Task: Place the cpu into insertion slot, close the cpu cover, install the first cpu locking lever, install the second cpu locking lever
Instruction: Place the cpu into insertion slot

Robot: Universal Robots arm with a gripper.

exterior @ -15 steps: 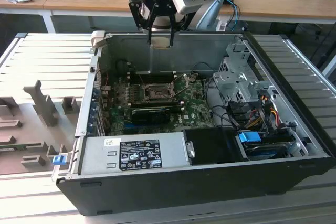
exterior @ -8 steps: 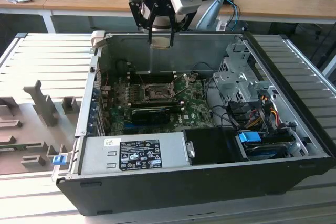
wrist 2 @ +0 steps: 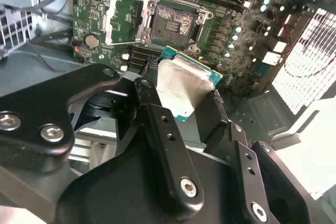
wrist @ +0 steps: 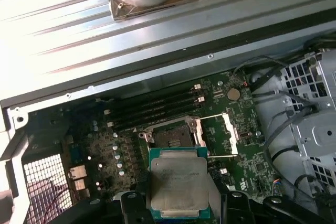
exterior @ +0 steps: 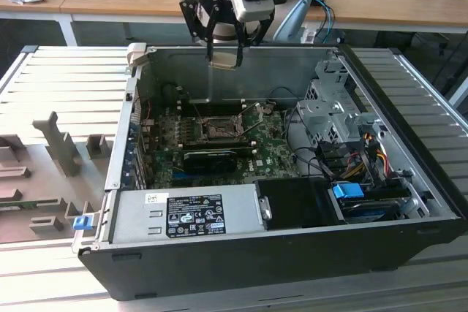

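My gripper hangs above the back wall of the open computer case, shut on the cpu, a flat square chip with a silver-grey top. Both wrist views show the cpu clamped by its edges between the black fingers. Below it on the green motherboard lies the insertion slot, its dark pin field bare. The cpu cover, a thin silver frame, is swung open beside the slot. Thin wire levers stand raised by the slot.
A silver power supply fills the case's near side, with a black block between it and the slot. A drive cage and cables sit at the exterior view's right. Memory slots run behind the socket. Grey fixtures stand outside the case.
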